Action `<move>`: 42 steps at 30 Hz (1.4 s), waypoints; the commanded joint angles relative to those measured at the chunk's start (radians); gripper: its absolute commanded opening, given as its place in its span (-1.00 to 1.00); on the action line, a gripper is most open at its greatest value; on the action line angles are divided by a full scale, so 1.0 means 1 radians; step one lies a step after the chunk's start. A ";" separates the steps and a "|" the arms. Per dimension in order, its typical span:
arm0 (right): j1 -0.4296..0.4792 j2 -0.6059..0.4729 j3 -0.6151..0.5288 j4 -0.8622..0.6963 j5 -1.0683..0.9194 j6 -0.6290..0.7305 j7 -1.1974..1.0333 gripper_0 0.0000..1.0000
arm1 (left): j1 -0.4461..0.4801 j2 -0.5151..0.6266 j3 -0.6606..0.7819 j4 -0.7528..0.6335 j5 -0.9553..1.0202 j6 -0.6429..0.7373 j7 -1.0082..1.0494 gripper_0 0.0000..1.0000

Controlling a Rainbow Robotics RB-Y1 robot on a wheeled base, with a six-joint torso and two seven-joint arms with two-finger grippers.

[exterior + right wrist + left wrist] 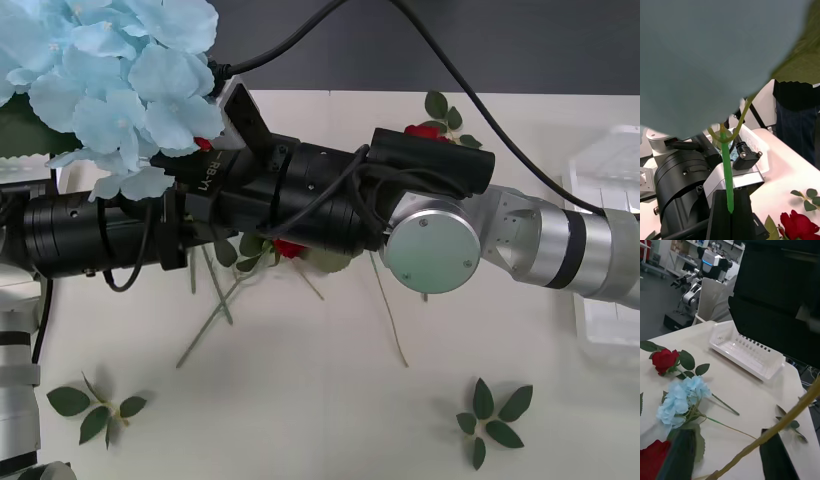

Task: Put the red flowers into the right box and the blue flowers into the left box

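My right arm reaches across the table to the far left, and its gripper is shut on the green stem of a blue flower held high above the table. My left gripper stands open high over the table, with a pale stem running across between its fingers. Another blue flower lies on the table beside a red flower. More red blooms show under my right forearm and at the far side.
A white box stands at the right edge; a white box shows in the left wrist view, and one in the right wrist view. Loose leaf sprigs lie near the front. Bare stems cross mid-table.
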 commanded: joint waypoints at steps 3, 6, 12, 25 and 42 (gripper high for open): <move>-0.029 -0.020 -0.007 -0.034 -0.008 -0.011 -0.001 -1.00 | -0.019 -0.010 -0.011 -0.014 0.003 -0.011 -0.013 -1.00; -0.030 -0.021 -0.009 -0.034 -0.008 -0.011 -0.002 -1.00 | -0.020 -0.008 -0.011 -0.014 0.006 -0.011 -0.013 -1.00; -0.029 -0.026 -0.009 -0.040 -0.017 -0.011 -0.014 -1.00 | -0.019 -0.008 -0.012 -0.014 0.008 -0.011 -0.013 -1.00; -0.029 -0.046 -0.007 -0.057 -0.012 -0.059 -0.014 0.67 | -0.012 -0.008 -0.001 -0.014 0.011 -0.011 -0.013 -1.00; 0.162 -0.278 -0.241 -0.136 -0.060 0.257 -0.065 0.66 | 0.175 0.114 0.143 -0.147 0.103 -0.029 0.066 -1.00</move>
